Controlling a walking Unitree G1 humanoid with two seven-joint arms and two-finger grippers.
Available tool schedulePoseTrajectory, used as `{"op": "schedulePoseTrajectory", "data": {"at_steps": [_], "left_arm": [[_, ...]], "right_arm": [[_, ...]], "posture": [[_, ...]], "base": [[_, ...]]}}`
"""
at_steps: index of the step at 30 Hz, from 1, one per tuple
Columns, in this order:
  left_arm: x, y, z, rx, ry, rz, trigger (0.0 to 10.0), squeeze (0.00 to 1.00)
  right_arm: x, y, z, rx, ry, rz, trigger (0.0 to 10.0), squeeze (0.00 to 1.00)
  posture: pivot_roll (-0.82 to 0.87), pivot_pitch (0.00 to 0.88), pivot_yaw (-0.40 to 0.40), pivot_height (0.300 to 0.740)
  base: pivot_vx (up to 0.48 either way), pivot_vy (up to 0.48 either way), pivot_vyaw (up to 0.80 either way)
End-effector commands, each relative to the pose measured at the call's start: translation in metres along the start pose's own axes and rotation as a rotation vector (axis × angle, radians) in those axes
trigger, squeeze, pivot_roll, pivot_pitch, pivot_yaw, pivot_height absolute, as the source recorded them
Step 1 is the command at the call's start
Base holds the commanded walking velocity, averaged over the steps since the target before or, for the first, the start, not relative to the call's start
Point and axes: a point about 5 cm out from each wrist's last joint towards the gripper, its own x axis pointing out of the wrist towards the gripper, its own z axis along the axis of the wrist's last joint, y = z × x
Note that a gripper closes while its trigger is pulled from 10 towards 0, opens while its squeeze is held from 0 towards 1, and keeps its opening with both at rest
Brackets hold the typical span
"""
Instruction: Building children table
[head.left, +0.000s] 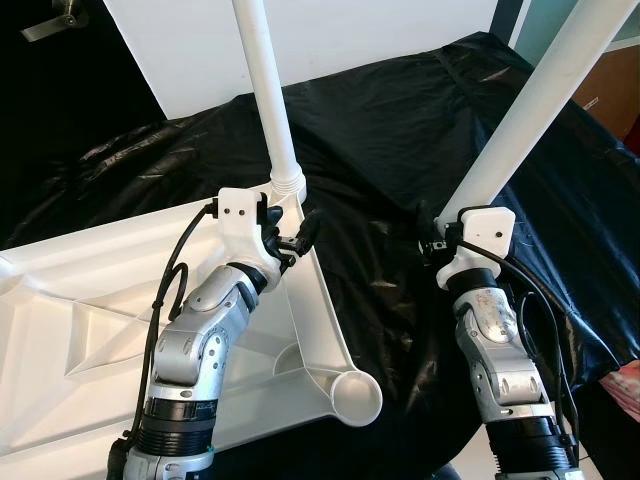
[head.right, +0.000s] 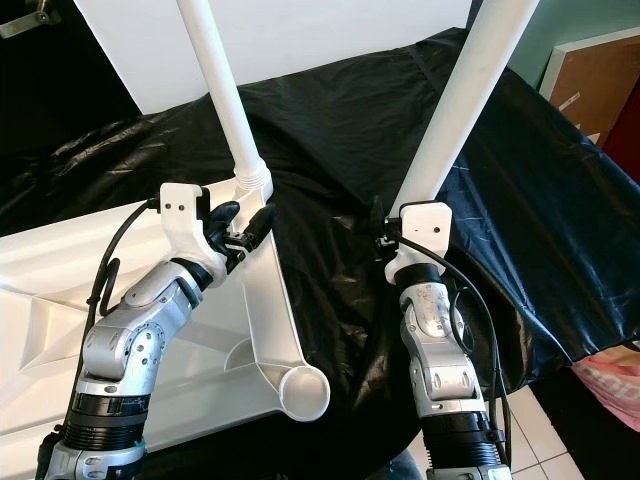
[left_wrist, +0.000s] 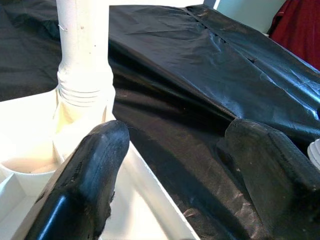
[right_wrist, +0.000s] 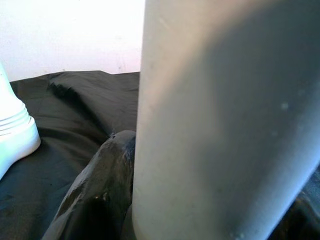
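One white leg (head.left: 268, 90) is stood in a corner socket of the upturned white table top (head.left: 90, 300), beside the left gripper (head.left: 290, 232) with jaws apart, while a second leg (head.left: 530, 100) is clamped in the right gripper (head.left: 440, 240) over the black sheet (head.left: 400, 130).

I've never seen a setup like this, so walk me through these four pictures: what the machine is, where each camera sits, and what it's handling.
This is a humanoid robot with two silver arms, each ending in two black fingers. The two wide pictures come from cameras in its head, looking down at its own arms. The two close-ups come from cameras on its wrists, looking along the fingers.

In front of it lies a white plastic tabletop, upside down on black sheeting. One white leg already stands in a corner socket. Another corner socket, nearer the robot, has no leg.

The left gripper hovers by the fitted leg's base, jaws open, holding nothing. The right gripper is shut on a second leg, holding it tilted above the sheeting.
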Motion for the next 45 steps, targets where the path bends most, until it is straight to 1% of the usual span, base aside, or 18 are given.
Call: {"op": "schedulePoseTrajectory", "data": {"at_steps": [1,7,31,32,40,45], "left_arm": [[-0.002,0.002,0.003,-0.001,-0.004,0.034,10.0,0.00],[-0.002,0.002,0.002,-0.001,-0.001,0.033,10.0,0.00],[-0.002,0.002,0.004,0.001,-0.007,0.029,10.0,0.00],[-0.002,0.001,0.007,-0.008,-0.028,0.024,10.0,0.00],[-0.002,-0.001,0.012,-0.018,-0.052,0.013,10.0,0.00],[-0.002,0.002,0.015,0.017,-0.056,0.008,10.0,0.00]], "right_arm": [[-0.001,0.003,0.001,0.001,-0.001,0.020,10.0,0.00],[-0.001,0.004,0.001,0.002,0.000,0.023,10.0,0.00],[-0.001,0.005,-0.001,0.006,0.002,0.029,10.0,0.00],[-0.001,0.005,0.000,0.006,0.000,0.031,10.0,0.00],[0.000,0.004,0.000,0.003,-0.002,0.032,10.0,0.00],[0.001,0.004,0.001,0.001,-0.003,0.033,10.0,0.00]], "posture": [[-0.09,0.161,0.074,0.740],[-0.09,0.158,0.073,0.740],[-0.09,0.143,0.072,0.740],[-0.09,0.143,0.071,0.740],[-0.09,0.145,0.068,0.740],[-0.09,0.149,0.064,0.740]], "base": [[0.000,0.000,0.00],[0.000,0.000,0.00],[-0.262,0.000,0.00],[0.000,0.000,0.00],[0.000,0.000,0.00],[0.000,0.000,0.00]]}}
